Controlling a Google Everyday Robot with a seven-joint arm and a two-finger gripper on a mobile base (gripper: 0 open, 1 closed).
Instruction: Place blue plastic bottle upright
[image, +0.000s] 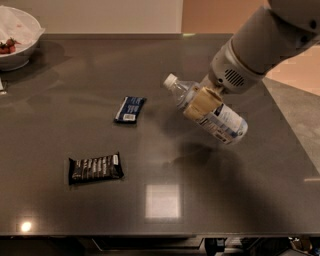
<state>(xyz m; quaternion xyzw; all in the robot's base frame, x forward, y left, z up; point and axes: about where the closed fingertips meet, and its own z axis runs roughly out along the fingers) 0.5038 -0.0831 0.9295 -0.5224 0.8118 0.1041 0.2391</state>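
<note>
Blue plastic bottle (226, 123) hangs tilted, clamped in the tool (202, 102) above the counter (200, 205); turn its cap (171, 80) upward before lowering.

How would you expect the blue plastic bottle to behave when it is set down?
The blue plastic bottle, tilted in the gripper above the table, is round-sided, so released on its side it would probably roll. Its clear plastic walls suggest it is light and may flex. Tall and narrow, it might tip.
</note>
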